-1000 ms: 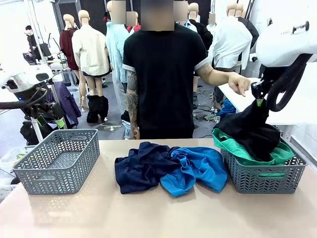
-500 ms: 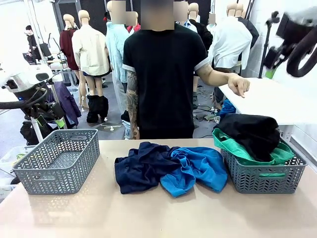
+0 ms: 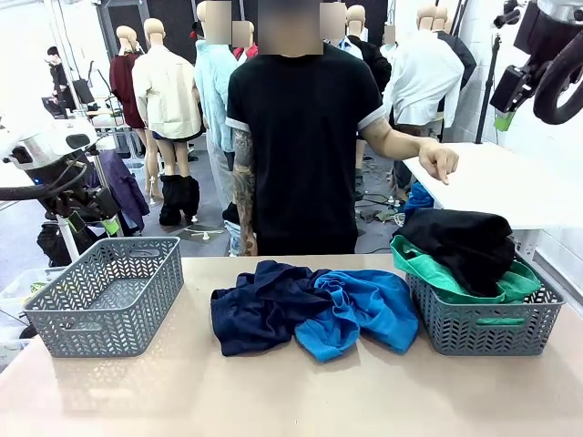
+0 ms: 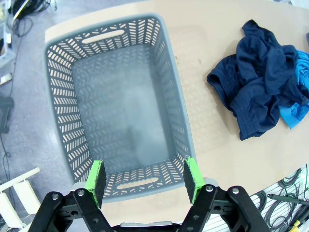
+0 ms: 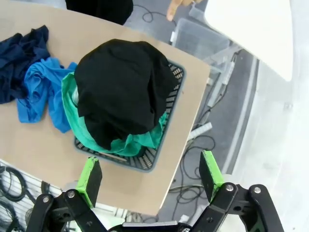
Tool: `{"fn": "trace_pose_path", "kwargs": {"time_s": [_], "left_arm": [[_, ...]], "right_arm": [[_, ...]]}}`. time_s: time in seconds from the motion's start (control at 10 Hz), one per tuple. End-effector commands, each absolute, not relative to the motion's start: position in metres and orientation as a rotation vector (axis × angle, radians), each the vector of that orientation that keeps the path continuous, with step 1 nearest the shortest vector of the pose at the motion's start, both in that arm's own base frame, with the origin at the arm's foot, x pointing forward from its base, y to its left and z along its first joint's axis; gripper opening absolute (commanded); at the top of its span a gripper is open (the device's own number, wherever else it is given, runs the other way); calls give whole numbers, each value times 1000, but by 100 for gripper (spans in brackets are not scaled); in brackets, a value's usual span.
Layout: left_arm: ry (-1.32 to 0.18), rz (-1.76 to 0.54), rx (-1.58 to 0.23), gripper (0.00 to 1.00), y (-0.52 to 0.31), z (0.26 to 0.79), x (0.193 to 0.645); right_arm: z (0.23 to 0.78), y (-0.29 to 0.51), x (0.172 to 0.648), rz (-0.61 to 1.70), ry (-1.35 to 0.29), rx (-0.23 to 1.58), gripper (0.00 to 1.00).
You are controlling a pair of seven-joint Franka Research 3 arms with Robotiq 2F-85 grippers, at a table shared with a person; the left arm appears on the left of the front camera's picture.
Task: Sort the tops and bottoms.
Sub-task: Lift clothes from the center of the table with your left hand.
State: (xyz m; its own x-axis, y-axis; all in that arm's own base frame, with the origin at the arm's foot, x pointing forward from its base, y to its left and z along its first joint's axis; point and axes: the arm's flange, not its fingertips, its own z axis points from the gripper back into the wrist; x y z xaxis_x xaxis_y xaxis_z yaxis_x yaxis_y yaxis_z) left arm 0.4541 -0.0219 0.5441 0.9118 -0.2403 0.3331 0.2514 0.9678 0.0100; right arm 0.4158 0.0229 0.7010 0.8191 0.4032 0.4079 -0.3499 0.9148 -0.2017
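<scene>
Mid-table I have one garment touching a second garment on its right. Beside them stands the left basket; the right basket holds an upper garment over a lower garment.

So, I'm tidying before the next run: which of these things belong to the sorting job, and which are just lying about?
Job: black garment, green garment under it, navy garment, bright blue garment, left basket, right basket.
Lying about: white side table, clear bin on the floor.
</scene>
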Motion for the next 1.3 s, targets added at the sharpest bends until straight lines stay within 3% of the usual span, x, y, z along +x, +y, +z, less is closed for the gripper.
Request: {"fn": "trace_pose_path", "kwargs": {"time_s": [0.0,0.5,0.8,1.2], "left_arm": [[-330,-252,-34,83,-20,547,455],[-330,-252,-34,83,-20,547,455],[-330,-252,-34,83,-20,547,455],[-330,-252,-34,83,-20,547,455]], "right_arm": [[697,24,416,384,-478,-114,100],[699,23,416,402,-460,-120,100],[672,-86,365,238,-525,10,100],[635,-154,340,52,-552,67,100]]}}
